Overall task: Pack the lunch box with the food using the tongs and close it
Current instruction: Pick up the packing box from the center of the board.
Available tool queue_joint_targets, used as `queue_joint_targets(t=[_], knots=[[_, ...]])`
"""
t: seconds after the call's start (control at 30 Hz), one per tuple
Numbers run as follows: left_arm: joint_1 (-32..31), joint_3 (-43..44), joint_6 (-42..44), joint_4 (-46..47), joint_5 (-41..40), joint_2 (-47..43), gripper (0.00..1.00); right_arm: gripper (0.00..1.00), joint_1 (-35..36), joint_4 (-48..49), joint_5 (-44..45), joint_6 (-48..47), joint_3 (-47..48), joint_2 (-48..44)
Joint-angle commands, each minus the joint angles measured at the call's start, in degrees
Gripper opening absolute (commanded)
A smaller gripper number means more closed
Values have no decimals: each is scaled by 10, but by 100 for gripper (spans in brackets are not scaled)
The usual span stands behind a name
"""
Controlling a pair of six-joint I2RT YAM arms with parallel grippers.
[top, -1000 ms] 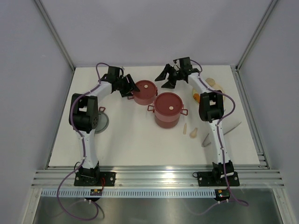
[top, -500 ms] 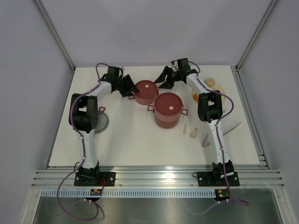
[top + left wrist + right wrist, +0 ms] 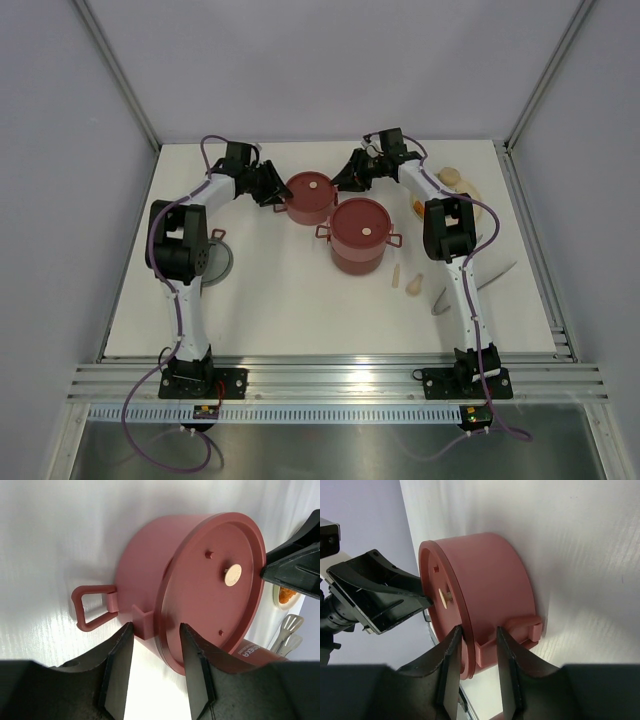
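Subject: the far dark-red lidded bowl of the lunch box, standing upright on the white counter just behind and left of the taller lidded stack. Its axis runs vertical; being round it has no long axis, only two small side brackets on opposite sides, one toward each arm.

Left gripper: jaws apart, straddling the left bracket at the lid rim; a loop handle hangs just beside it. Right gripper: jaws apart, straddling the right bracket. Contact is not confirmed on either side.

Handling, as judged: rigid shell, probably light, smooth and likely slippery on the curved wall. The brackets are the sound hold; the disc lid may sit loose, so a level two-sided lift is advised.

Tongs lie well apart at the right, diagonal, near loose food pieces
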Motion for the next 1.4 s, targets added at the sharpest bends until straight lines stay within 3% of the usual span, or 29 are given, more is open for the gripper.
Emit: queue_joint_targets(t=[0.0,0.27,0.47,0.6,0.93,1.13,1.23,1.37], knots=[[2,13,3,17,16,-3,44,34,4,26,-37,12,-1,-21],[13,14,6,11,19,-6,43,30,12,61,-44,43,12,-5],[13,14,8,9,26,-1,48,41,14,54,-36,40,14,1],[13,14,6,10,32,3,49,42,14,45,-30,31,9,9],[13,14,-1,20,43,6,46,46,14,42,-25,24,2,12],[13,12,-4,24,46,7,41,43,14,43,-27,25,1,13],[13,13,-5,24,47,7,40,47,14,46,-28,24,-9,9],[13,15,-3,22,47,7,54,48,14,42,-25,14,-20,2]])
